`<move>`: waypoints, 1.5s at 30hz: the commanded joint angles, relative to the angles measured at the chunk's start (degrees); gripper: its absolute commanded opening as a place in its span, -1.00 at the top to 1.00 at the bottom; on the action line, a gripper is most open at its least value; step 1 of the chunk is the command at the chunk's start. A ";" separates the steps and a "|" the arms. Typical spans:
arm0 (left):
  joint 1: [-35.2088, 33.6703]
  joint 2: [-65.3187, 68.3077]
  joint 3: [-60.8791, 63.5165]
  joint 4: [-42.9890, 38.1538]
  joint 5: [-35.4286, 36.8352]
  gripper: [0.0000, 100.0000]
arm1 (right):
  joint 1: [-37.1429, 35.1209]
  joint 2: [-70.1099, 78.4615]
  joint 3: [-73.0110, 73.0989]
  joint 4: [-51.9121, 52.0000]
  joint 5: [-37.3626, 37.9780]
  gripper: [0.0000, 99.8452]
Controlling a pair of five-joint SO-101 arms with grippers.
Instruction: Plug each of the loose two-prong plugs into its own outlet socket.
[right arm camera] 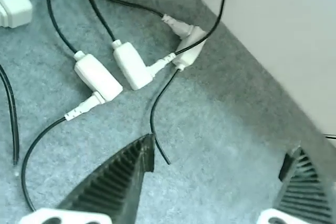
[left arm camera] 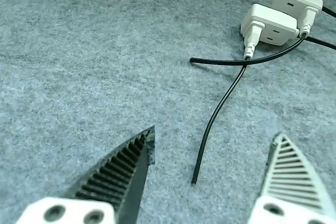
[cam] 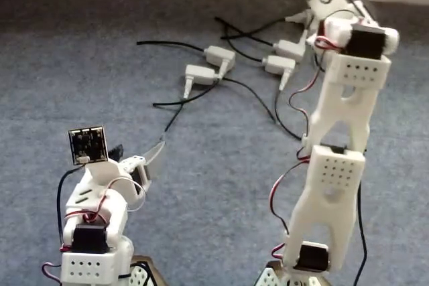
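Plugs lying joined to their sockets, as far as I can make out.
White plastic two-prong plugs (cam: 201,73) and sockets on black cords lie scattered across the grey carpeted surface (cam: 80,65), none gripped. The left arm (cam: 100,212) crouches low, jaws spread wide above a black cord's free end (left arm camera: 194,181). The right arm (cam: 342,132) stretches far out, jaws released over the far cluster (right arm camera: 131,66).

white plastic left arm (cam: 94,226) folded low, toothed left gripper (left arm camera: 215,135) jaws wide apart, white plastic right arm (cam: 338,165) stretched far forward, toothed right gripper (right arm camera: 223,145) likewise spread
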 commanded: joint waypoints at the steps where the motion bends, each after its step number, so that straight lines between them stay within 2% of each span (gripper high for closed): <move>1: 0.75 -0.22 -0.48 -1.41 -0.26 0.32 | 3.21 -10.33 -6.90 2.68 0.35 0.28; 4: 0.75 -0.22 -0.48 -1.41 -0.26 0.32 | 5.14 -13.49 -6.90 2.68 0.18 0.28; 6: 0.75 -0.22 -0.48 -1.41 -0.26 0.32 | 6.46 -15.69 -6.90 2.68 -2.64 0.28; 9: 0.75 -0.22 -0.48 -1.41 -0.26 0.32 | 7.25 -19.82 -6.90 2.68 -8.79 0.37; 16: 1.01 -0.22 -0.84 -1.32 -0.44 0.32 | 7.96 -29.05 -6.90 2.68 -22.51 0.79; 23: 1.01 -0.31 -1.36 -1.67 -0.35 0.32 | 8.04 -31.52 -6.99 2.77 -38.77 0.88; 26: 1.01 -0.31 -5.14 -1.14 -0.26 0.32 | 8.04 -35.12 -6.90 2.77 -44.40 0.88; 37: 1.10 -0.31 -29.23 17.76 -0.44 0.31 | 7.96 -49.54 -6.81 2.95 -45.89 0.88; 45: 1.01 -0.31 -44.44 25.49 -1.05 0.31 | 7.60 -61.85 -6.73 2.95 -45.89 0.88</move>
